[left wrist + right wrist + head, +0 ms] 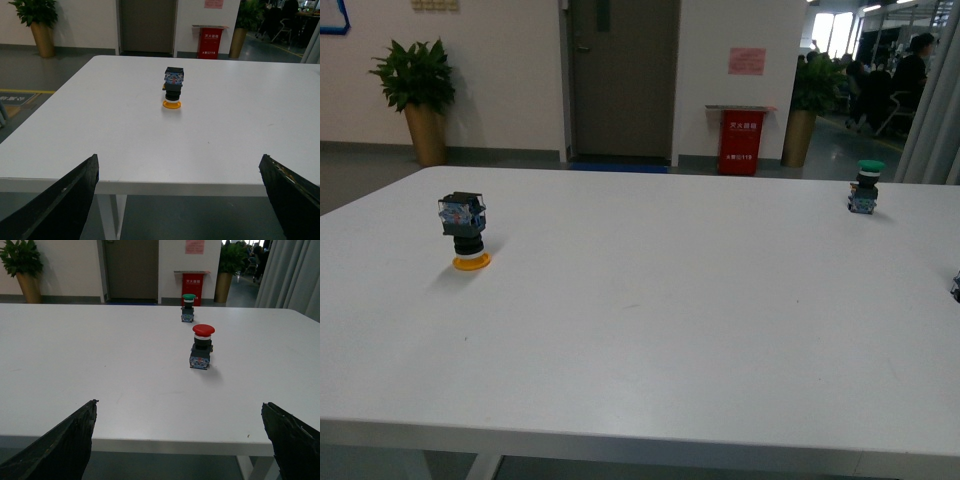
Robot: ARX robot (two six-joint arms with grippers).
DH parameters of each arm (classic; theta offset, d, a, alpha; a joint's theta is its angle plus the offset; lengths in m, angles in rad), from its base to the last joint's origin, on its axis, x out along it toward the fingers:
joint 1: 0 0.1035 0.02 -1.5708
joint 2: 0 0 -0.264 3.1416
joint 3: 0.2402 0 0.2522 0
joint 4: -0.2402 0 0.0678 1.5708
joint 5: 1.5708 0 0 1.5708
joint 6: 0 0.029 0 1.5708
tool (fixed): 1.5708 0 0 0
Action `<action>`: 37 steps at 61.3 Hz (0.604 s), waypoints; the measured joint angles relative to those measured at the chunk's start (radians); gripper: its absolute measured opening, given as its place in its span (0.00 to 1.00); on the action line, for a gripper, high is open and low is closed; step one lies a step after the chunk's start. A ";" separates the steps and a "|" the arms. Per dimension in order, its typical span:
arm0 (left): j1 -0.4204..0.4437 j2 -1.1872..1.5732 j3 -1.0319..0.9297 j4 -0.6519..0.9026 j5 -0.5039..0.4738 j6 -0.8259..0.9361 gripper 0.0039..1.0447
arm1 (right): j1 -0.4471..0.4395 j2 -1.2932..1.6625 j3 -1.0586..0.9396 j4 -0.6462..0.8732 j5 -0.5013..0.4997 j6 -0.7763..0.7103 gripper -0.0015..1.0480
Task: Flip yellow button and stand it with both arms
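Observation:
The yellow button [466, 232] stands upside down on the white table [650, 330], at its left side: yellow cap on the surface, black neck above it, bluish contact block on top. The left wrist view shows the same yellow button [173, 89] well ahead of my left gripper [180, 192]. That gripper is open and hangs off the table's near edge, with nothing between its black fingers [60, 207]. My right gripper [180, 435] is likewise open and empty, back from the near edge. Neither arm appears in the front view.
A green-capped button [865, 186] stands upright at the far right of the table. A red-capped button [202, 346] stands upright ahead of my right gripper, the green one [188, 307] beyond it. A dark object [956, 287] shows at the right edge.

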 joint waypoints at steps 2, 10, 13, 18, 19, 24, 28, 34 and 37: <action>0.000 0.000 0.000 0.000 0.000 0.000 0.94 | 0.000 0.000 0.000 0.000 0.000 0.000 0.93; 0.000 0.000 0.000 0.000 0.000 0.000 0.94 | 0.000 0.000 0.000 0.000 0.000 0.000 0.93; 0.000 0.000 0.000 0.000 0.000 0.000 0.94 | 0.000 0.000 0.000 0.000 0.000 0.000 0.93; 0.000 0.000 0.000 0.000 0.000 0.000 0.94 | 0.000 0.000 0.000 0.000 0.000 0.000 0.93; 0.000 0.000 0.000 0.000 0.000 0.000 0.94 | 0.000 0.000 0.000 0.000 0.000 0.000 0.93; 0.000 0.000 0.000 0.000 0.000 0.000 0.94 | 0.000 0.000 0.000 0.000 0.000 0.000 0.93; 0.000 0.000 0.000 0.000 0.000 0.000 0.94 | 0.000 0.000 0.000 0.000 0.000 0.000 0.93; 0.000 0.000 0.000 0.000 0.000 0.000 0.94 | 0.000 0.000 0.000 0.000 0.000 0.000 0.93; 0.000 0.000 0.000 0.000 0.000 0.000 0.94 | 0.000 0.000 0.000 0.000 0.000 0.000 0.93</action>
